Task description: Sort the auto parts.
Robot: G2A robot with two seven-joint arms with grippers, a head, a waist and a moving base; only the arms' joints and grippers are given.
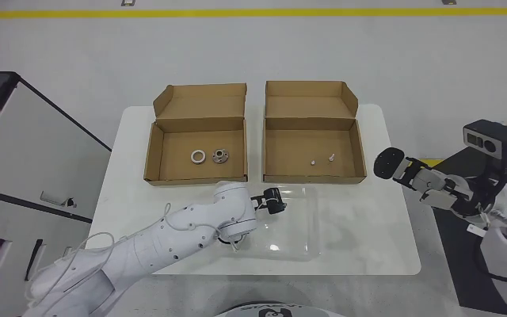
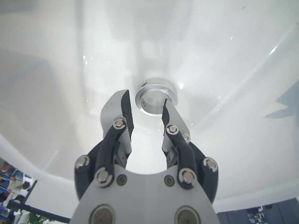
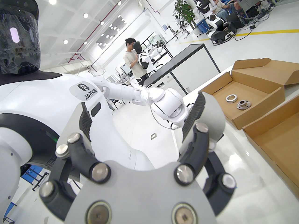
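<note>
Pick stage, by the look of the layout. In the clear tray (image 1: 305,231) at the near side of the table (image 1: 372,238): one metal collar (image 2: 156,99), lying flat. Around it, left gripper (image 2: 146,109), fingers spread, one pad outside the collar, the other over its near rim; contact cannot be told. Not yet pinched. Above the table's right edge: right gripper (image 3: 140,117), spread wide, holding nothing. In the left box (image 1: 176,165): a similar ring (image 1: 197,156) and a flanged hub (image 1: 219,154). In the right box (image 1: 285,154): small fasteners (image 1: 323,158). Next, probably: squeeze on the collar's wall, lift clear of the tray, carry to the left box.
</note>
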